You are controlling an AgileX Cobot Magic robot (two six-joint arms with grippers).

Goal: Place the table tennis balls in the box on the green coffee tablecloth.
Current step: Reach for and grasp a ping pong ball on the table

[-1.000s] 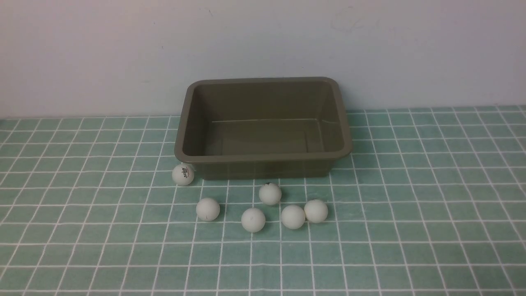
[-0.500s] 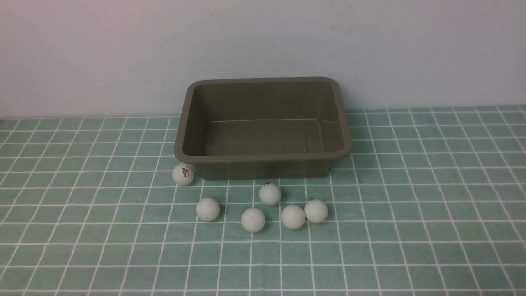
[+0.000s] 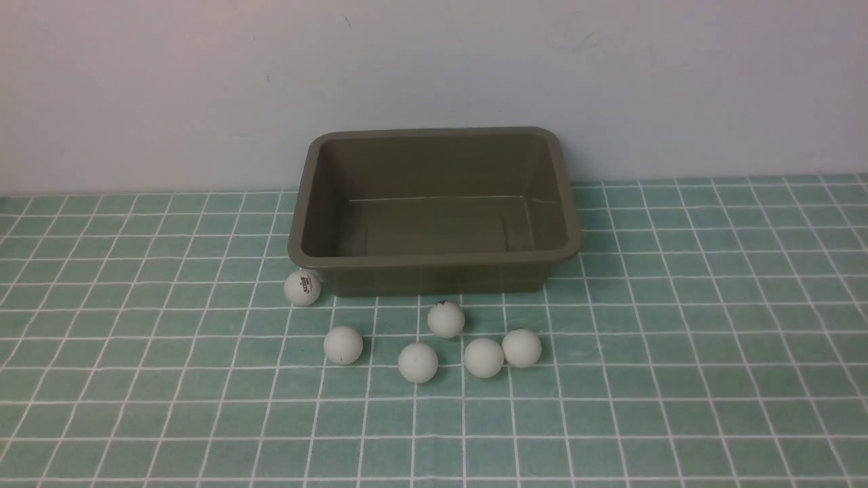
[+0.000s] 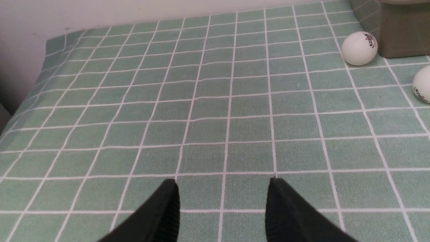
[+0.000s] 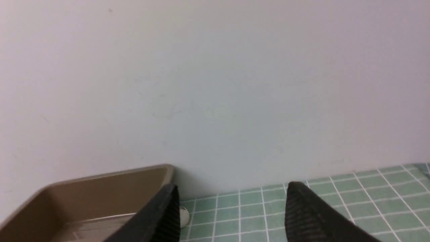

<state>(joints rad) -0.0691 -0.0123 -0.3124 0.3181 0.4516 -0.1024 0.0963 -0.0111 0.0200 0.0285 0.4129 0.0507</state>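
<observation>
The box (image 3: pixel 434 259) stands at the cloth's (image 3: pixel 678 379) 12 o'clock edge, close to the wall (image 3: pixel 434 61). Six balls (image 3: pixel 418 362) lie on the cloth outside it. The logo ball (image 3: pixel 302 288) sits just beside the box's 7 o'clock corner. The other five are spread at its 6 o'clock, and the two nearest 5 o'clock touch. The left claw (image 4: pixel 222 183) hangs over bare cloth with its fingers parted, gripping nothing. The right claw (image 5: pixel 232 186) is also parted and empty, facing the wall beside the box.

small dark logo (image 4: pixel 368 37) on one ball (image 4: pixel 358 48), lettering unreadable
</observation>
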